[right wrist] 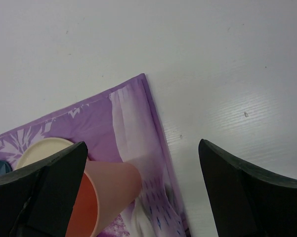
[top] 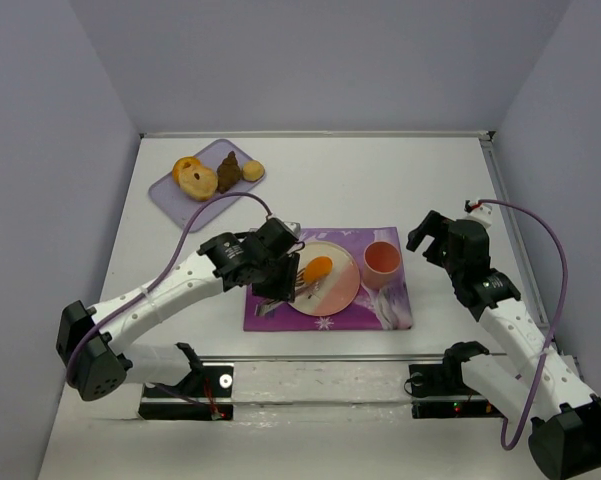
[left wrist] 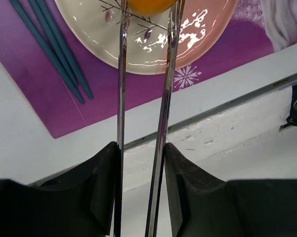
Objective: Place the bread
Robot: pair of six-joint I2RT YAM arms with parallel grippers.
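The white table (top: 430,180) carries a purple placemat (top: 380,312) toward the middle of its near edge. A pink plate (top: 345,290) lies on the mat, with a pink cup (top: 382,260) just beside it on the right. The right hand (right wrist: 143,148) hangs released, fingers wide apart, beside the cup. The left hand (left wrist: 149,10) grasps metal tongs that hold the bread (top: 319,267) over the plate.

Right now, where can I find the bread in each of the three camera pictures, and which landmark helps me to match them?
Top external: the bread is over the plate, near the centre of the picture.
Left wrist: at the top edge, between the tongs, partly cut off by the frame.
Right wrist: not in it.
Shared landmark: the purple placemat, seen in all three views.
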